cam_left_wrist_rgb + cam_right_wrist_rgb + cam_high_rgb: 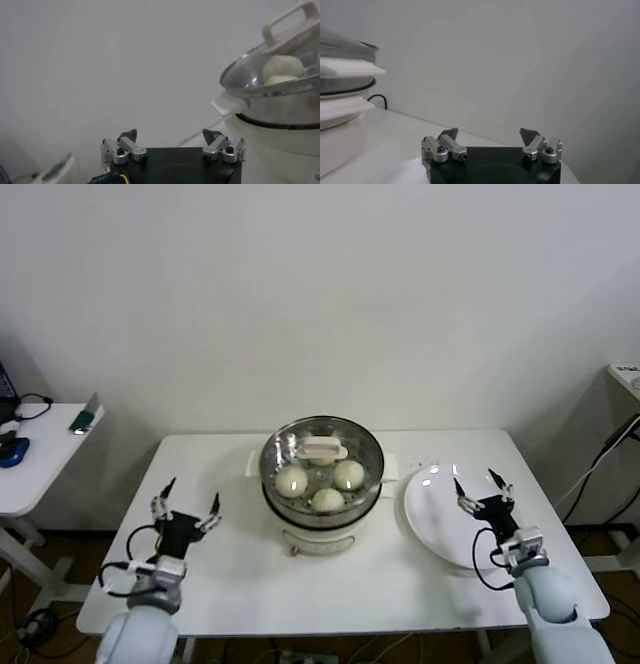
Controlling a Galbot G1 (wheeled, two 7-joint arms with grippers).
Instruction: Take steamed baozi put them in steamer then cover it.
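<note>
buns (327, 499): in lidded steamer (322, 484), table (230, 574) centre | left gripper (186, 506): released, empty, steamer to its right | right gripper (480, 489): released, over plate (435, 524), steamer to its left | task looks complete

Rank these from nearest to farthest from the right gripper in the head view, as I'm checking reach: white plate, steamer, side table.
1. White plate: directly beneath the right gripper, on the table's right.
2. Steamer: mid-table, lid on, to that gripper's left.
3. Side table: far left, beyond the main table's edge.
</note>
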